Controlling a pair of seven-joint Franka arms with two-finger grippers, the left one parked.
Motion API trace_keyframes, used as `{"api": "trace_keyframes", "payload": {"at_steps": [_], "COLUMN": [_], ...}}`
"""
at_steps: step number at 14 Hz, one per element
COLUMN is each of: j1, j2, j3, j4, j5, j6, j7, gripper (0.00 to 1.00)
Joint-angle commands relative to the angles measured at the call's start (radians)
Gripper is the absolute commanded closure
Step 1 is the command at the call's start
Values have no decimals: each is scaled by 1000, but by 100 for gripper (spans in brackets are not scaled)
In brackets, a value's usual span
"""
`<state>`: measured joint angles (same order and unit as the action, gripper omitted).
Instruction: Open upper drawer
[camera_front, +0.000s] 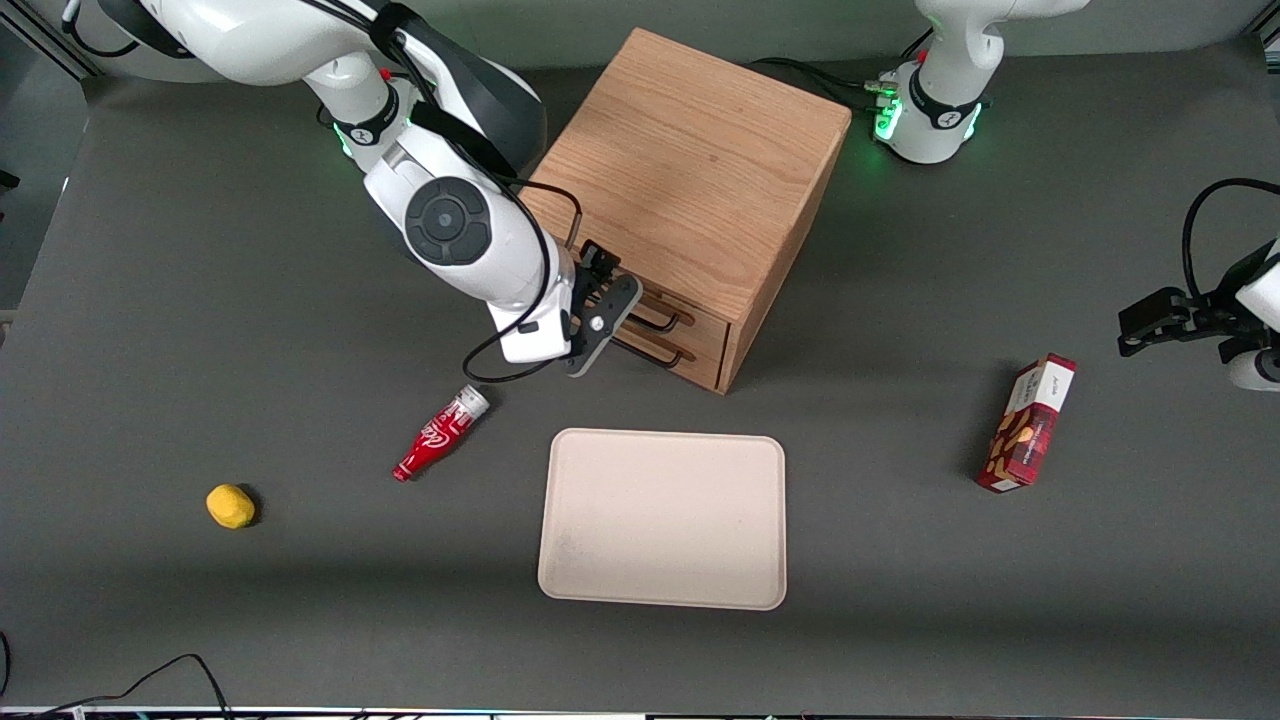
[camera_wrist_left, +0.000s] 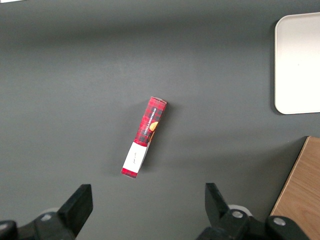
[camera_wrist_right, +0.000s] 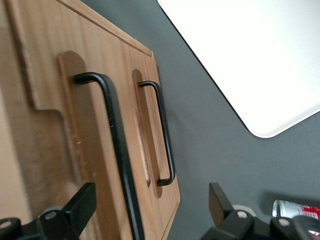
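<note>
The cube-shaped oak cabinet stands at the middle of the table, farther from the front camera than the tray. Its upper drawer is closed, and its black wire handle sits above the lower drawer's handle. My right gripper is right in front of the drawer fronts, at the handles' end toward the working arm. In the right wrist view the gripper is open, and the upper drawer's handle runs between its fingers without touching them. The lower handle lies beside it.
A beige tray lies nearer the front camera than the cabinet. A red bottle lies on its side near my gripper, and a yellow lump toward the working arm's end. A red box lies toward the parked arm's end.
</note>
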<state>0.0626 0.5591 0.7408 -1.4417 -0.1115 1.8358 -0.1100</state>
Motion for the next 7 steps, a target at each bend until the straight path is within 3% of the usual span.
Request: {"api": "trace_keyframes", "payload": {"at_steps": [1,7], "j1": [0,-1], "j2": [41,87], "j3": [5,-6], "j4": [-5,-5], "j5": [-40,-158], "j6": [58,103], "j7": [-16,-19], "gripper": [0,0]}}
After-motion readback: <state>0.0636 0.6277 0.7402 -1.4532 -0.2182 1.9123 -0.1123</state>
